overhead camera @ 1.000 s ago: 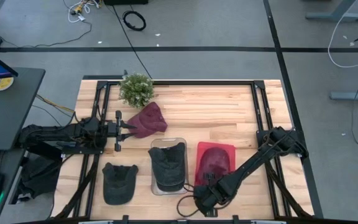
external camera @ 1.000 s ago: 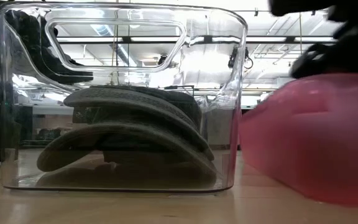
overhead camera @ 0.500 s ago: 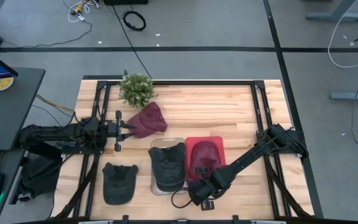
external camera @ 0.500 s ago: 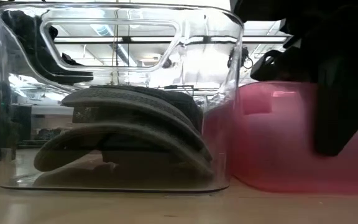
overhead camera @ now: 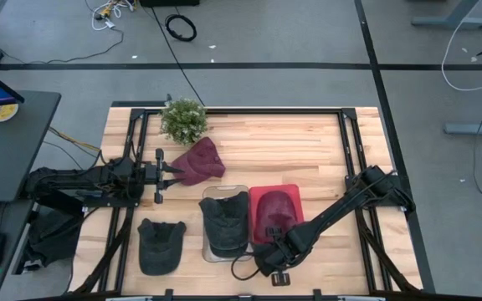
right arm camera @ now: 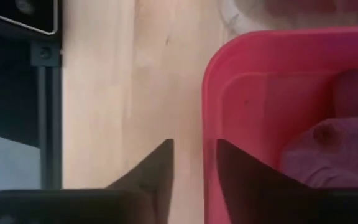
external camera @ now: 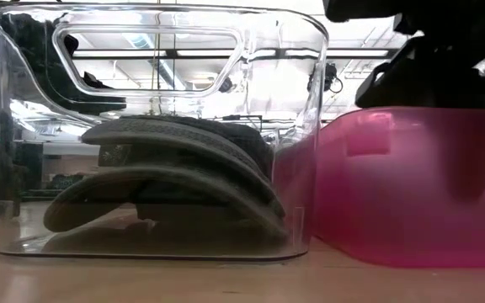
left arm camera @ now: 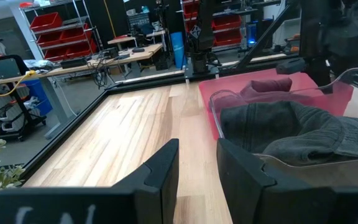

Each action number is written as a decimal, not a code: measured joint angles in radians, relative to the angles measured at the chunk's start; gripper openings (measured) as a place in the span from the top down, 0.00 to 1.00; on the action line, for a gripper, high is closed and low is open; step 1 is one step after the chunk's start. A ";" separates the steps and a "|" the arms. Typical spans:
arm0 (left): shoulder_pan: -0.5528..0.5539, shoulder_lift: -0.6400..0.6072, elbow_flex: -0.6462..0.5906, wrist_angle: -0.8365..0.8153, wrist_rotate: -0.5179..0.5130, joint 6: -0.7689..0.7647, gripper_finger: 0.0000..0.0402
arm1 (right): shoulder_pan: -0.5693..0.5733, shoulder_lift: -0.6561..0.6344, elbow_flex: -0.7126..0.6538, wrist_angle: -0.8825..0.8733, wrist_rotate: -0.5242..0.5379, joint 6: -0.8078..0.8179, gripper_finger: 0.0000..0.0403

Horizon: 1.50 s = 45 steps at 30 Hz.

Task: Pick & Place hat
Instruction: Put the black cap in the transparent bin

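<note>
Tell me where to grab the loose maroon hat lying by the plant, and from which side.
Take the maroon hat by its brim edge nearest the left tool, coming in level from that side. It lies slumped flat on the table, soft and bunched, so a folded ridge likely pinches best. The plant crowds its far side.

The light wooden table [overhead camera: 308,155] carries a small potted plant [overhead camera: 183,119] at its far left, a maroon hat [overhead camera: 199,161] near it, and a dark cap [overhead camera: 160,245] at the near edge. A clear bin [overhead camera: 225,224] and red bin [overhead camera: 275,215] stand side by side, apparently touching.
</note>
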 joint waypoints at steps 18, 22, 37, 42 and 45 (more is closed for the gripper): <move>0.000 0.000 0.000 0.000 0.000 0.000 0.71 | -0.134 -0.300 0.000 0.133 0.180 -0.258 0.43; 0.000 0.000 0.000 0.000 0.000 0.000 0.71 | -0.183 -0.364 0.000 0.222 0.223 -0.376 0.43; 0.000 0.000 0.000 0.000 0.000 0.000 0.71 | -0.329 -0.493 0.000 0.106 0.288 -0.438 0.43; 0.000 0.000 0.000 0.000 0.000 0.000 0.71 | -0.390 -0.506 0.000 0.107 0.356 -0.582 0.43; 0.000 0.000 0.000 0.000 0.000 0.000 0.71 | -0.442 -0.507 0.001 0.126 0.345 -0.592 0.43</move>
